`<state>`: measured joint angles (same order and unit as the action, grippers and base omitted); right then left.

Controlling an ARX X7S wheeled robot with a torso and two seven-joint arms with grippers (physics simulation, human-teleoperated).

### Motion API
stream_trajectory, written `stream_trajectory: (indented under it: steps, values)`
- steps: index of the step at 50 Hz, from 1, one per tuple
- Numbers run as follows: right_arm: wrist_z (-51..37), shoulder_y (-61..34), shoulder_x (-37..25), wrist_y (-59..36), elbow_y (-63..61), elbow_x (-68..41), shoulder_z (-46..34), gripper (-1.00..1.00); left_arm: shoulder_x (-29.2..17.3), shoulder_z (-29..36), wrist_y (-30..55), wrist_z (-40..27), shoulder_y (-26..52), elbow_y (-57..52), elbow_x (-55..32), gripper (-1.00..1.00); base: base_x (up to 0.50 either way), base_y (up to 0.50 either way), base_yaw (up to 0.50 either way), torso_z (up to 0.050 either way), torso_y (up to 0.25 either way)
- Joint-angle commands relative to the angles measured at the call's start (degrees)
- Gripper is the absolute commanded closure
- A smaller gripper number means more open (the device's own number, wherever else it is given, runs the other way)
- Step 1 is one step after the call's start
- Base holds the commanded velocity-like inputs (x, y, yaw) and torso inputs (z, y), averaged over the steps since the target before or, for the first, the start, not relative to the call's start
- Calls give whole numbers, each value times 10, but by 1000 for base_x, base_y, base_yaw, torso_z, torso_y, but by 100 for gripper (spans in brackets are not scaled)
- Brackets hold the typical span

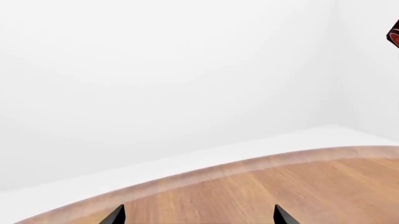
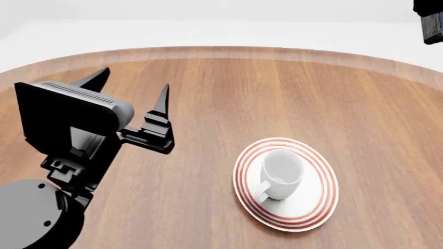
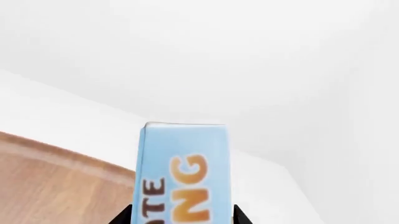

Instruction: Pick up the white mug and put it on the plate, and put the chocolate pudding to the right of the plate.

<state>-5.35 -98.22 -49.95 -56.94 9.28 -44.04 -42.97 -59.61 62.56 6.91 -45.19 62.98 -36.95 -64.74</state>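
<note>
My right claw pinches the chocolate pudding; left claw is spread, empty. Only head view shows the white mug on the plate.

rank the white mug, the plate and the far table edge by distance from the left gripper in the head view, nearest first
Measured from the left gripper, open over the table's left half:
1. The far table edge, just beyond the fingertips.
2. The plate, to the gripper's right and nearer the robot; its left rim comes closest.
3. The white mug, standing on the plate, barely farther than that rim, almost too close to call.
</note>
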Motion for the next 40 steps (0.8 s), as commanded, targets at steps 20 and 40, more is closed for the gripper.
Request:
stream_trajectory:
  steps: [20,40]
  values:
    - [107,-67,93,-59,306,62,-23,100,28,-14,6,21,-1,13,7,-100,0,0,0,0,0]
    - [249,8,66,-47,203,42,-111,100,22,-15,0,23,-10,13,10,-100,0,0,0,0,0]
